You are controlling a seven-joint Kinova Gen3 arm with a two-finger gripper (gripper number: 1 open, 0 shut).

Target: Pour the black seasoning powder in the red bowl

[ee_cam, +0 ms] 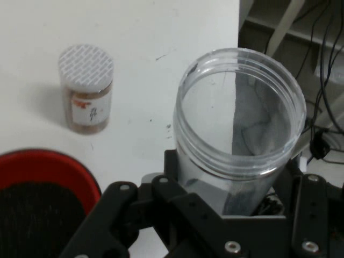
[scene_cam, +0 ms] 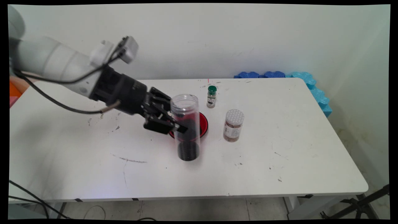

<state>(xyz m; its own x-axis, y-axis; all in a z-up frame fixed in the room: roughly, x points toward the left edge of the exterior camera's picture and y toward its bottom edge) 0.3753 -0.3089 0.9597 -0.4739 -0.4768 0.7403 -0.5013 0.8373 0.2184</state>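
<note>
Leftmost, the white arm [scene_cam: 53, 63] enters from the upper left and slopes down toward the middle of the white table [scene_cam: 279, 161], with black cables hanging beneath it. At its end, the black gripper [scene_cam: 174, 119] is closed around a tall clear plastic jar [scene_cam: 186, 127]; the fingers clamp the jar at about mid-height, one finger [scene_cam: 178, 127] crossing the near side of the jar wall in the main view. The jar has no lid; its threaded mouth is open and faces upward, and a layer of dark material fills its bottom part. The jar stands roughly upright, leaning slightly; whether its base touches the table or hangs just above it cannot be told. In the hand view, the same jar [ee_cam: 239, 134] sits between the black finger linkages, its open rim facing the camera. Directly behind the jar, on its far side, lies a red bowl [scene_cam: 203, 124] containing dark material; the jar overlaps most of the bowl in the main view, and the bowl [ee_cam: 48, 172] appears at the lower left of the hand view. Farther right and toward the far edge stands a small bottle with a green cap [scene_cam: 211, 96], upright and apart from the bowl. To the right of the bowl, a short jar with a white perforated lid [scene_cam: 233, 125] and brownish contents stands upright, near the bowl but not touching it. At the far right corner, blue foam pieces [scene_cam: 311, 84] rest between the table edge and the wall.
</note>
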